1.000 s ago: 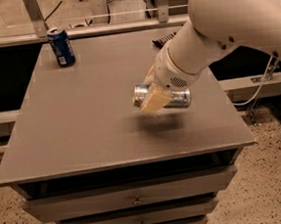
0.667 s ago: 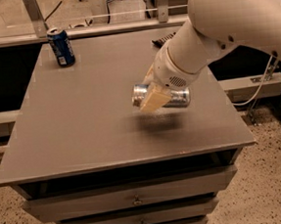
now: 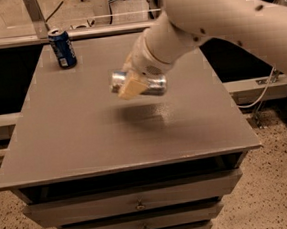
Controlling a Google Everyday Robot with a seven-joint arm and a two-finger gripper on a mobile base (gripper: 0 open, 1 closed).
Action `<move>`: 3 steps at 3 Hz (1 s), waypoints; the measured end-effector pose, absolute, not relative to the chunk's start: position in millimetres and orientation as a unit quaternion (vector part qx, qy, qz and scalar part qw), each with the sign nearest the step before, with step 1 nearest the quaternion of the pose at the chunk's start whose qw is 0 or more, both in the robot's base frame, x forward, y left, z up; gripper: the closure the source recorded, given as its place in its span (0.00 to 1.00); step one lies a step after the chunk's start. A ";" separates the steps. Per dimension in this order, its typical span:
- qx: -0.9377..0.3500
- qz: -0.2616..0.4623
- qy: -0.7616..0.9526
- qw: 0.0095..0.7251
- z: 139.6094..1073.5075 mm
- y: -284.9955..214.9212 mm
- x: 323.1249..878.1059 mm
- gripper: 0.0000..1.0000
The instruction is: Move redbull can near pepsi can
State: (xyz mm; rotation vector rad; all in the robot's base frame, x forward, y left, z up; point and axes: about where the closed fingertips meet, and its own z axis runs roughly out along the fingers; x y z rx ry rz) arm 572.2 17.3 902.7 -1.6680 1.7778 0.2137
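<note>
Transport is proceeding: the end effector (image 3: 130, 85) is pinching the redbull can (image 3: 154, 86) crosswise, with one tan finger (image 3: 130, 90) lying across the can's near face. The can is hanging on its side clear of the counter (image 3: 86, 146). A soft shadow (image 3: 142, 112) is falling on the grey top just below it, so it is not resting on anything. Compared with a second ago, the can is sitting noticeably further left and a little further away. It is now hanging over the middle of the counter instead of over the right-hand part, and the white arm (image 3: 210, 15) is reaching in from the right and swinging with it. The pepsi can (image 3: 62, 48) is standing upright at the far left corner exactly where it was, so the gap between the two cans is shrinking, though they are still well apart. By my judgement the carry is roughly at its midpoint, with lifting done and setting down not yet begun. The remaining travel is calling for more movement left and away. The lowering should be stopping short of the pepsi can, so the sideways-held can is not knocking it over or rolling off once let go.
</note>
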 end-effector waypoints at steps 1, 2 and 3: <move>-0.632 0.081 0.662 0.394 921.9 67.3 637.7 1.00; -0.618 0.083 0.653 0.430 929.2 104.3 697.1 1.00; -0.606 0.090 0.656 0.441 918.5 128.6 739.2 1.00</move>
